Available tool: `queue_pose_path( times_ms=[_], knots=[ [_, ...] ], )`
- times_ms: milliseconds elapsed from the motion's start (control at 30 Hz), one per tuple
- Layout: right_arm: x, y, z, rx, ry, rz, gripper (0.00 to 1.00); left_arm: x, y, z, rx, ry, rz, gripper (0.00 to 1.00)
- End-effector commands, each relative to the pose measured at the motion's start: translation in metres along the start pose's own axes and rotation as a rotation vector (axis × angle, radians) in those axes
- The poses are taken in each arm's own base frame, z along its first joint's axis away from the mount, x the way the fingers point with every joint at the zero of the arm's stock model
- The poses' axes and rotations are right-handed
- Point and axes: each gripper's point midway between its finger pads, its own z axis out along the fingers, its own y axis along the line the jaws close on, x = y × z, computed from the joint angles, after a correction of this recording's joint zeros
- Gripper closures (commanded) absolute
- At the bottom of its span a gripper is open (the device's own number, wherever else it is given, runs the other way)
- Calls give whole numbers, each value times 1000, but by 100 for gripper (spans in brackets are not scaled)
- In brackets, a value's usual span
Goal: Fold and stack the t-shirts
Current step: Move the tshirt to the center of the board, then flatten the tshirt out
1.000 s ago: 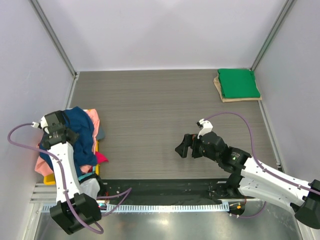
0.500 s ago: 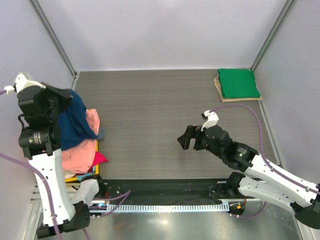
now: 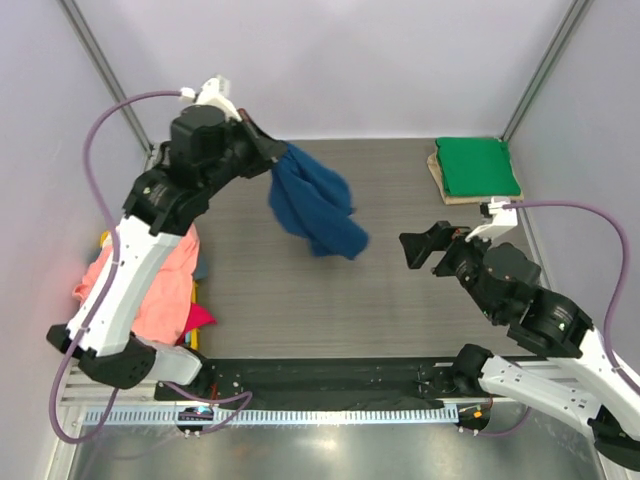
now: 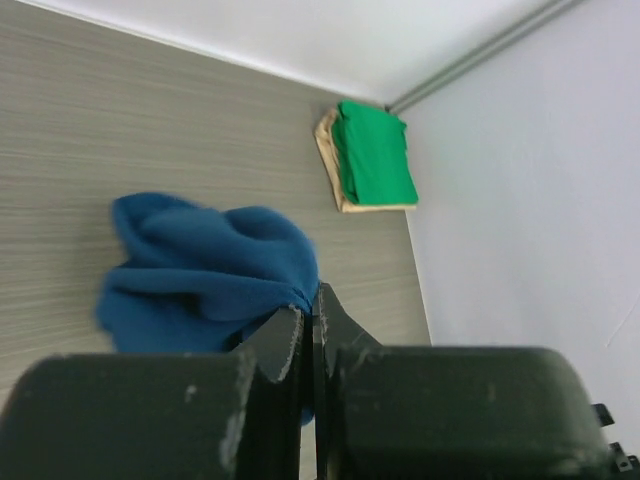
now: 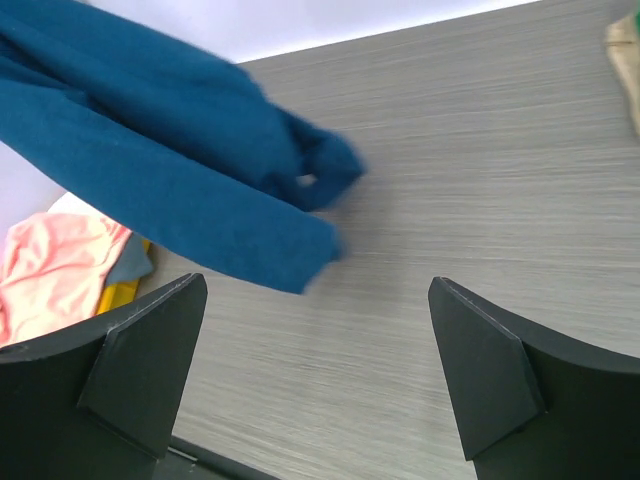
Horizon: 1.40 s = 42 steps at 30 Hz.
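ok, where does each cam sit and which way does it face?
Top external: fixed above and behind the robot, looking down at the table; both arms show, left pincer shut on the navy t-shirt, right pincer open.
Left wrist: on the left arm, looking past its shut fingers at the navy t-shirt and the green t-shirt.
Right wrist: on the right arm, looking leftward between its spread fingers at the navy t-shirt and pink t-shirt.
Shared: navy t-shirt in all three.
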Motion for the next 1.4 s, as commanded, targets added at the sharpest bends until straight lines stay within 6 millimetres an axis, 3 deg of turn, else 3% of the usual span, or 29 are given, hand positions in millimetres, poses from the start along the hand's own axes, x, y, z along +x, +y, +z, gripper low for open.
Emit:
queue_pose_path(
  times_ms=[0, 133, 233, 267, 300, 367, 400, 433, 467, 533, 600, 633, 667, 700, 733, 800, 833, 900, 933, 967, 1000, 1033, 1200, 1367],
  knots=[
    [-9, -24, -11, 103, -29, -31, 0, -21, -32, 3, 73, -104, -31, 100],
    [3, -34, -14, 126, -2, -27, 0, 22, -18, 25, 19, -25, -1, 100],
    [14, -42, -15, 147, 18, -29, 0, 60, 5, 41, -66, 57, 47, 96],
    [18, -44, -14, 155, 23, -25, 0, 79, 11, 47, -76, 119, 66, 89],
    [21, -45, -13, 162, 29, -26, 0, 114, 24, 66, -116, 230, 115, 65],
    [31, -47, -7, 181, 47, -22, 0, 161, 25, 83, -98, 418, 175, 46],
    [36, -47, -4, 187, 64, -28, 0, 209, 50, 92, -193, 575, 256, 33],
    [46, -48, 1, 199, 94, -39, 0, 215, 52, 93, -226, 602, 322, 30],
    [54, -45, 6, 196, 124, -49, 0, 217, 71, 95, -329, 578, 401, 28],
    [78, -39, 14, 181, 210, -53, 0, 238, 88, 85, -369, 613, 421, 21],
    [95, -33, 18, 156, 267, -33, 0, 229, 91, 89, -334, 549, 342, 20],
    [117, -28, 19, 119, 340, -32, 0, 227, 107, 77, -351, 536, 310, 20],
    [126, -23, 24, 97, 360, -18, 0, 220, 113, 73, -365, 509, 263, 21],
    [145, -26, 25, 97, 403, -14, 0, 207, 126, 72, -394, 466, 226, 23],
    [154, -25, 26, 92, 427, -6, 0, 213, 148, 65, -443, 475, 216, 24],
    [168, -24, 30, 86, 455, 10, 0, 194, 166, 49, -493, 404, 149, 25],
    [177, -28, 31, 101, 469, 17, 0, 201, 190, 39, -551, 404, 140, 25],
    [184, -29, 36, 113, 480, 14, 0, 185, 211, 27, -580, 327, 41, 25],
    [188, -32, 38, 124, 488, 9, 0, 199, 230, 19, -607, 357, 5, 25],
    [189, -31, 40, 129, 489, 8, 0, 192, 233, 15, -589, 319, -33, 26],
    [196, -33, 43, 147, 512, -9, 0, 188, 249, 12, -622, 296, -82, 25],
    [196, -33, 46, 156, 513, -13, 0, 198, 262, 7, -648, 313, -99, 25],
    [206, -42, 57, 240, 541, -43, 0, 208, 294, 8, -710, 305, -210, 25],
    [218, -76, 65, 383, 576, 42, 0, 222, 331, 8, -754, 239, -381, 25]
  ],
)
